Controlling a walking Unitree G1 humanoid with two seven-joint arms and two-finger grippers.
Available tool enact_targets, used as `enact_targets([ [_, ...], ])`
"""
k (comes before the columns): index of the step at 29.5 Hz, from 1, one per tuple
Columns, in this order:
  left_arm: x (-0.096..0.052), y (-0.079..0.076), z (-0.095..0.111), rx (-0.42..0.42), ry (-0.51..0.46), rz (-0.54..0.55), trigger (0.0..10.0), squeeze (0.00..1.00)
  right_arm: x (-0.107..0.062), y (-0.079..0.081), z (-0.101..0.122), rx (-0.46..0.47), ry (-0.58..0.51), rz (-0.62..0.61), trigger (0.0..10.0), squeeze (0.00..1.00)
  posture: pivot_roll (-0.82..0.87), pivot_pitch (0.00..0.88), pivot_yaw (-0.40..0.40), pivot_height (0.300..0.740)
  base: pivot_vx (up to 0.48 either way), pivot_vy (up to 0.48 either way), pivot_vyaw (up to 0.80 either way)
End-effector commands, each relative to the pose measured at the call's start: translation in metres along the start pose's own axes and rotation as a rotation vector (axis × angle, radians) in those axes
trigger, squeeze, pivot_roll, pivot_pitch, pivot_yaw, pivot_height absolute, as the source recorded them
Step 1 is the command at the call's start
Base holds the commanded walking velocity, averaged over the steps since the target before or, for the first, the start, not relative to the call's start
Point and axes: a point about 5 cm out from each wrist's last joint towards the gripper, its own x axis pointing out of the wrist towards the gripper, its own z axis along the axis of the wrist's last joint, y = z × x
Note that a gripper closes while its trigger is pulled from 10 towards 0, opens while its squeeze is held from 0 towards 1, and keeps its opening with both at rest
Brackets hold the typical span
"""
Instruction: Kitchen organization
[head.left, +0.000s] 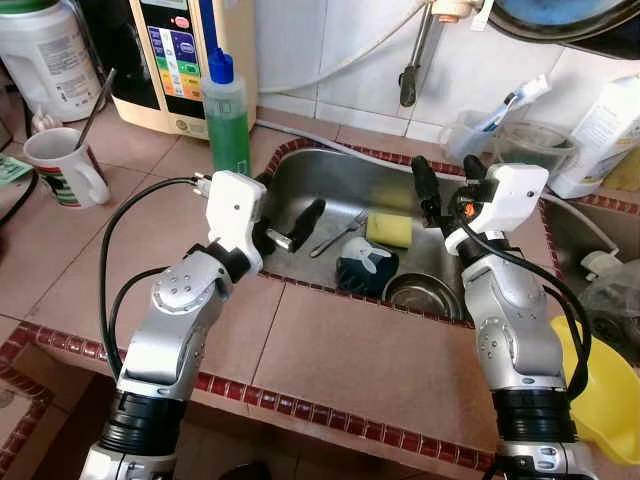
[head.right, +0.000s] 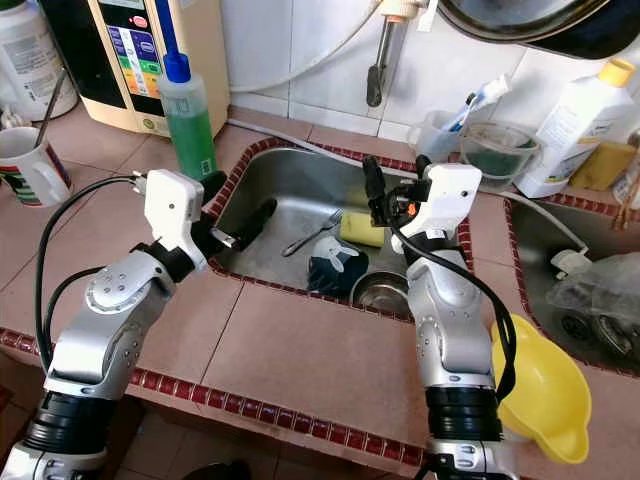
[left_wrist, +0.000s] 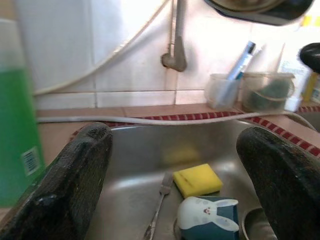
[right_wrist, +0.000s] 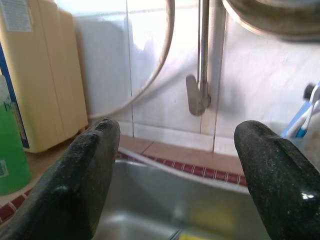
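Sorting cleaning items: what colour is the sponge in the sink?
The sponge is yellow, clearest in the left wrist view.

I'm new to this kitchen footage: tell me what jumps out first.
The steel sink in the tiled counter draws the eye, with a yellow sponge, a fork and a blue bunny-faced item lying in it. The left gripper and right gripper both hover over it, jaws open. A green soap bottle stands at its left rim.

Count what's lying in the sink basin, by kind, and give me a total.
Yellow sponge: 1
Fork: 1
Blue bunny-face item: 1
Steel bowl: 1
Total: 4
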Motion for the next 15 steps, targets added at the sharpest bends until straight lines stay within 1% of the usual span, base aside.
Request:
enact_targets([
  [1,0.003,0.001,0.006,0.0,-0.028,-0.006,10.0,0.0,-0.001,0.0,0.007,-0.036,-0.035,0.0,10.0,0.0,-0.01,0.026,-0.069,0.74,0.0,-0.307,0.0],
  [5,0.003,0.004,0.006,-0.005,-0.029,0.007,10.0,0.0,-0.001,-0.003,0.008,-0.057,-0.046,-0.018,10.0,0.0,-0.01,0.017,-0.072,0.74,0.0,-0.32,0.0],
  [8,0.004,0.005,0.006,-0.007,-0.036,0.011,10.0,0.0,-0.001,-0.007,0.013,-0.097,-0.077,-0.045,10.0,0.0,0.0,0.007,-0.075,0.74,0.0,-0.48,0.0],
  [9,0.004,0.005,0.006,-0.006,-0.037,0.011,10.0,0.0,-0.002,-0.009,0.016,-0.132,-0.093,-0.065,10.0,0.0,0.0,0.0,-0.077,0.74,0.0,-0.48,0.0],
  [11,0.004,0.005,0.006,-0.005,-0.038,0.011,10.0,0.0,-0.003,-0.011,0.018,-0.165,-0.108,-0.083,10.0,0.0,0.0,0.0,-0.077,0.74,0.0,-0.48,0.0],
  [12,0.003,0.005,0.005,-0.004,-0.038,0.013,10.0,0.0,-0.004,-0.013,0.019,-0.203,-0.115,-0.098,10.0,0.0,0.0,0.0,-0.079,0.74,0.0,-0.48,0.0],
  [13,0.003,0.006,0.005,-0.004,-0.038,0.014,10.0,0.0,-0.004,-0.014,0.02,-0.226,-0.118,-0.105,10.0,0.0,0.0,0.0,-0.079,0.74,0.0,-0.48,0.0],
  [14,0.003,0.006,0.005,-0.004,-0.038,0.014,10.0,0.0,-0.004,-0.014,0.02,-0.226,-0.118,-0.105,10.0,0.0,0.0,0.0,-0.079,0.74,0.0,-0.48,0.0],
  [15,0.003,0.007,0.005,-0.003,-0.038,0.016,10.0,0.0,-0.007,-0.017,0.02,-0.255,-0.121,-0.123,10.0,0.0,0.01,0.0,-0.078,0.74,0.0,-0.48,0.0],
])
